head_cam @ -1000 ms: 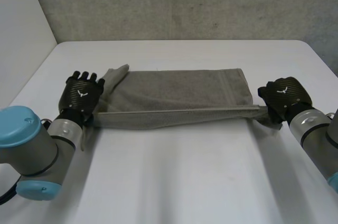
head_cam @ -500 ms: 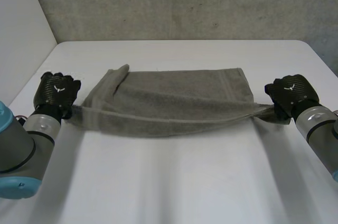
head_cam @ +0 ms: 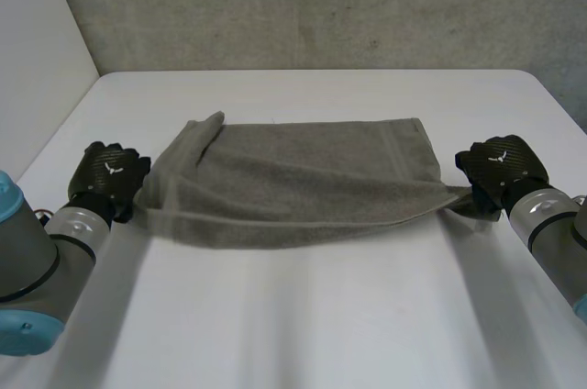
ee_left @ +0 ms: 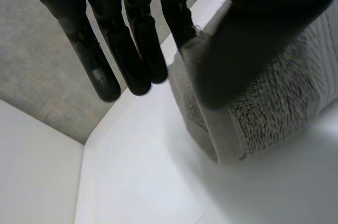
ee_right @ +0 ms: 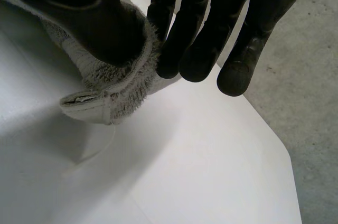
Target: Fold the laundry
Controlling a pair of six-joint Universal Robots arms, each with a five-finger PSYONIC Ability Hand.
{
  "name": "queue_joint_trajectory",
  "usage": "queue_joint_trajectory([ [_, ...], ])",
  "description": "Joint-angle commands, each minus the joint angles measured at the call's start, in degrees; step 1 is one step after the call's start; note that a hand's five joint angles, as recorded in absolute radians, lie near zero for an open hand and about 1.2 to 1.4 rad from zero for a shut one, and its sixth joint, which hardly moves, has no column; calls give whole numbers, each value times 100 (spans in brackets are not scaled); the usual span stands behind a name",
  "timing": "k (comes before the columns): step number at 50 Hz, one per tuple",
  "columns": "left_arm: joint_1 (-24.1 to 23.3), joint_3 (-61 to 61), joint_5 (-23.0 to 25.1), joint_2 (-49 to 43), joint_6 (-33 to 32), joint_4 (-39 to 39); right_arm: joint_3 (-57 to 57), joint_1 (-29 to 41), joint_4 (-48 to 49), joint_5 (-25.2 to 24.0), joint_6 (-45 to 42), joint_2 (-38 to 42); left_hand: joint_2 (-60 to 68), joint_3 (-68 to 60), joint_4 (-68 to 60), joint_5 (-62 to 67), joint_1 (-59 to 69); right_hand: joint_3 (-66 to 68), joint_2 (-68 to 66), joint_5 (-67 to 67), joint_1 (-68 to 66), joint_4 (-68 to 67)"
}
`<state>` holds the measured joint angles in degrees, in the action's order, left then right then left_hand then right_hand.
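Plainly slippage is the risk: the left hand (head_cam: 107, 173) and right hand (head_cam: 500, 169) each pinch a corner of the towel (head_cam: 293, 178) under the thumb, the cloth spanning the gap between them, so a harder pull could free a corner and spoil the fold; beneath lies a smooth white desk (head_cam: 303, 316), beyond the fingertips a concrete wall (head_cam: 321, 4)

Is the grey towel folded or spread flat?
Partly folded: towel doubled along its near side; left hand, right hand pinch its ends.
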<state>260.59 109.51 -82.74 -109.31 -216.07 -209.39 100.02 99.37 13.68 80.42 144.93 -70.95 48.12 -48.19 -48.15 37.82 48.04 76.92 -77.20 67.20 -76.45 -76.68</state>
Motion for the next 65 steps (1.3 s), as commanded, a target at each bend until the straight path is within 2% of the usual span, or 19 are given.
queue_joint_trajectory([
  [1,0,44,232,-73,-6,117,0,3,-5,0,0,11,-1602,1610,1606,-1572,-1595,308,-280,280,-355,-332],
  [21,0,44,259,-257,3,188,17,21,-5,0,-8,37,-1435,1443,1439,-1405,-1428,308,-280,280,-355,-332],
  [26,0,61,259,-249,-6,276,17,21,3,0,-17,37,-544,551,547,-514,-536,308,-280,280,-355,-332],
  [28,0,53,268,-249,-6,424,17,21,3,0,-17,37,511,-503,-507,541,518,308,-280,280,-355,-332],
  [31,0,26,329,-257,-14,609,9,21,-5,0,-17,64,886,-878,-882,916,893,308,-280,280,-355,-332],
  [37,0,17,725,-275,-58,847,9,21,-5,0,-17,73,583,-576,-580,613,591,308,-280,280,-355,-332],
  [39,9,52,1040,-275,-259,856,9,21,-5,0,-17,73,-86,93,90,-56,-79,308,-280,280,-355,-332],
  [42,35,87,1234,-275,-575,873,9,21,3,0,-17,73,-508,516,512,-478,-501,308,-280,280,-355,-332],
  [47,71,158,1287,-293,-1006,873,17,21,3,0,-17,73,-527,534,531,-497,-520,308,-280,280,-355,-332],
  [54,88,158,1287,-301,-1157,891,17,21,3,0,-17,73,-359,366,362,-329,-351,308,-280,280,-355,-332],
  [56,97,158,1287,-301,-1166,891,17,21,3,0,-17,73,-157,164,161,-127,-150,308,-280,280,-355,-332],
  [58,106,158,1287,-301,-1174,891,17,21,3,0,-17,73,1013,-1006,-1010,1043,1021,308,-280,280,-355,-332],
  [59,106,158,1287,-301,-1175,891,17,21,3,0,-17,73,1021,-1013,-1017,1051,1028,308,-280,280,-355,-332],
  [61,132,141,1278,-293,-1175,891,17,21,3,0,-17,73,3044,-3037,-3041,3074,3052,308,-280,280,-355,-332],
  [65,176,88,1261,-266,-1175,900,9,21,-5,9,-17,73,3188,-3181,-3185,3218,3196,308,-280,280,-355,-332],
])
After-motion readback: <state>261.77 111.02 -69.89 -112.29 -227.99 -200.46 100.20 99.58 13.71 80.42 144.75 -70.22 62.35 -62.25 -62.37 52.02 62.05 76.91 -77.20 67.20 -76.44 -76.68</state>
